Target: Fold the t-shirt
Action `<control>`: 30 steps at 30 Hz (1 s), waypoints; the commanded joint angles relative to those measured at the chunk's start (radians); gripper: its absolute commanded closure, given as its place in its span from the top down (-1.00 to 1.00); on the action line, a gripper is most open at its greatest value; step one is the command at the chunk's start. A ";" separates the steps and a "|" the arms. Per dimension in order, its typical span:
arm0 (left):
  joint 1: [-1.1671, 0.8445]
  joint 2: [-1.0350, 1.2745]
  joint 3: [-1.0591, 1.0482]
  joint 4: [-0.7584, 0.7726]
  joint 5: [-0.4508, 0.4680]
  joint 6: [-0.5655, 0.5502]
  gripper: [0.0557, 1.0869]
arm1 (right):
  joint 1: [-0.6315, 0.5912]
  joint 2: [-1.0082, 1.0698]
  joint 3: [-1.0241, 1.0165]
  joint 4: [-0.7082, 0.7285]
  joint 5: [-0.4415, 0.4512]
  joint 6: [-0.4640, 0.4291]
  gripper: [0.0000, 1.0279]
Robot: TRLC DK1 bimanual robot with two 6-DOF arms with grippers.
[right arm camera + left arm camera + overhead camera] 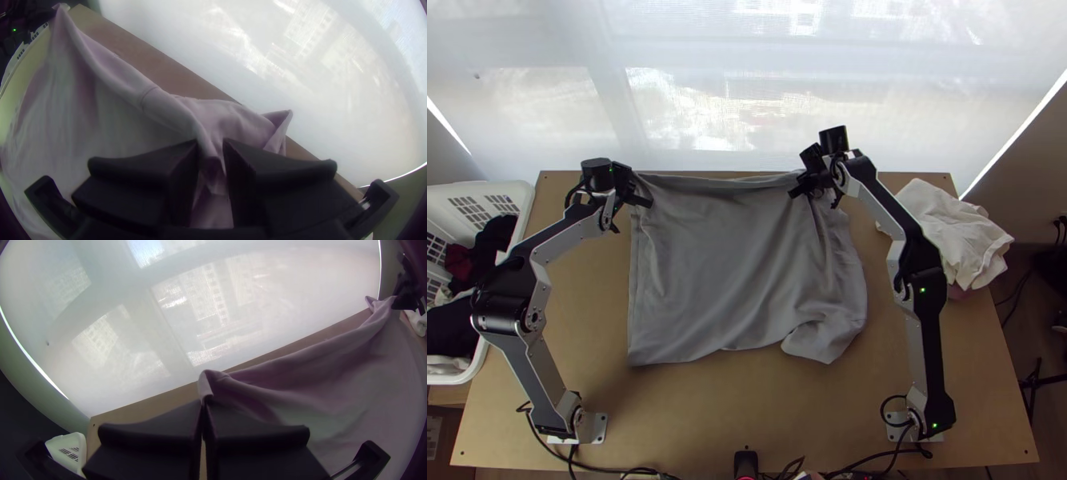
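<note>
The grey t-shirt (723, 264) lies mostly spread on the table, its far edge raised between the grippers and a lower right part folded over. At its far left corner is my left gripper (631, 210); in the left wrist view this gripper (203, 405) is shut on a small piece of the t-shirt (347, 378). My right gripper (817, 192) is at the far right part. Seen from the right wrist, the gripper (211, 149) is shut on a thick, bunched part of the t-shirt (129, 120), with more cloth lying loose beyond.
A white basket (521, 210) with dark clothes stands left of the table (747, 408). White cloth (951, 228) lies in a heap at the far right of the table, beside the right arm. A pale curtain (747, 88) hangs behind the far edge.
</note>
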 commanded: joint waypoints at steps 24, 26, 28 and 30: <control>0.014 -0.001 0.011 -0.039 0.010 0.023 -0.93 | -0.013 0.040 0.108 -0.061 -0.028 -0.064 -0.95; 0.014 -0.004 0.011 -0.043 0.010 0.023 -0.93 | -0.013 0.037 0.108 -0.067 -0.029 -0.064 -0.95; 0.014 -0.011 0.011 -0.045 0.010 0.023 -0.93 | -0.017 0.031 0.108 -0.073 -0.029 -0.063 -0.95; 0.016 -0.021 0.008 -0.045 0.010 0.024 -0.93 | -0.020 0.019 0.108 -0.079 -0.033 -0.063 -0.95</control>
